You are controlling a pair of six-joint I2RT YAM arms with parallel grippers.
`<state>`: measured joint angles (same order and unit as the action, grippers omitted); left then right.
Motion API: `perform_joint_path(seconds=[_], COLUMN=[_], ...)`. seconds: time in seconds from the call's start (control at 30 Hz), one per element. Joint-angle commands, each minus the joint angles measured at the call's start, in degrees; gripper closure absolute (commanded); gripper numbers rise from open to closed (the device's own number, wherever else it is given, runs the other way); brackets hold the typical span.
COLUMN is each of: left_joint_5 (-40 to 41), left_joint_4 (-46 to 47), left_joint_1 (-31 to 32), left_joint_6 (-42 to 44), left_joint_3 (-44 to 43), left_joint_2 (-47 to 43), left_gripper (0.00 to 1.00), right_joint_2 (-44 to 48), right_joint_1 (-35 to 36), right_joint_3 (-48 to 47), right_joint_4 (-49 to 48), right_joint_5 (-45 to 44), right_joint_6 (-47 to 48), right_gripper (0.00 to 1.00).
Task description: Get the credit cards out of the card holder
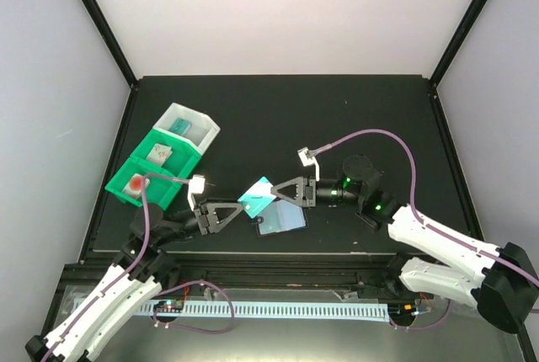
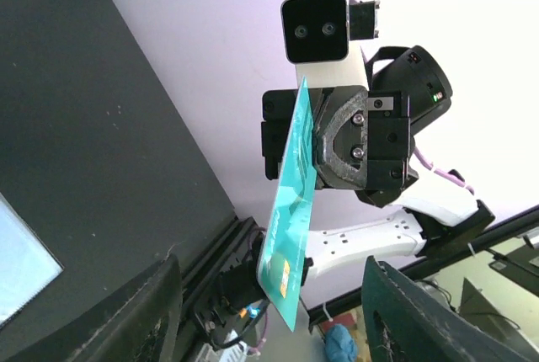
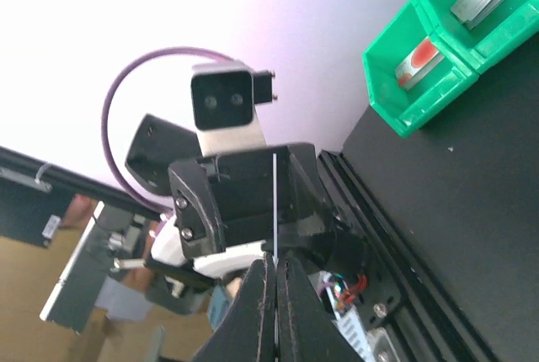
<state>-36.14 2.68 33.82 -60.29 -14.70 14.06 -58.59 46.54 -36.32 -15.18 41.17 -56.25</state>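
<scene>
A teal credit card (image 1: 255, 199) hangs in the air between my two grippers. My right gripper (image 1: 274, 195) is shut on its far end; in the right wrist view only the card's thin edge (image 3: 274, 202) shows, rising from the closed right gripper (image 3: 275, 311). My left gripper (image 1: 243, 210) faces it, open. In the left wrist view the teal card (image 2: 290, 210) has its near corner between the spread fingers (image 2: 143, 320) of the left gripper (image 2: 278, 324), touching neither. The card holder (image 1: 280, 219) lies on the table below, pale blue pockets up, and its corner (image 2: 21, 269) shows in the left wrist view.
Green bins (image 1: 156, 167) and a white bin (image 1: 200, 124) stand at the back left, each holding a card: red-marked (image 1: 136, 183), pale (image 1: 158, 153), teal (image 1: 178, 126). The green bins (image 3: 446, 50) also show in the right wrist view. A black round thing (image 1: 358, 166) sits behind the right arm.
</scene>
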Motion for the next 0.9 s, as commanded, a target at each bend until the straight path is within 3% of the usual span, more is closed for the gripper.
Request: perform_joint_path(seconds=[0.0,0.23,0.77,0.87], left_joint_5=[2.52,2.43,2.44,2.62], left_joint_4=[3.59,6.60,13.72,14.40], left_joint_1=[-0.04,-0.07,0.01,0.01], left_joint_6=[-4.29,-7.08,-10.88,-11.81], left_joint_3=[0.47,1.16,3.24,3.74], left_joint_2=[-0.73,1.56,4.50,4.57], left_gripper=[0.43,0.59,0.72,0.84], right_joint_2=[-0.36,-1.22,-3.97,-4.36], right_joint_1=[0.21,0.19,0.21,0.21], right_joint_3=[1.71,3.93,5.33,5.66], right_joint_4=[-10.44,-14.61,-18.02,-18.59], right_joint_5=[-5.78,-8.00,-7.25,-7.16], right_joint_6=[-9.36,-13.55,-15.18,-15.43], right_gripper=[0.99,0.99,0.99,0.99])
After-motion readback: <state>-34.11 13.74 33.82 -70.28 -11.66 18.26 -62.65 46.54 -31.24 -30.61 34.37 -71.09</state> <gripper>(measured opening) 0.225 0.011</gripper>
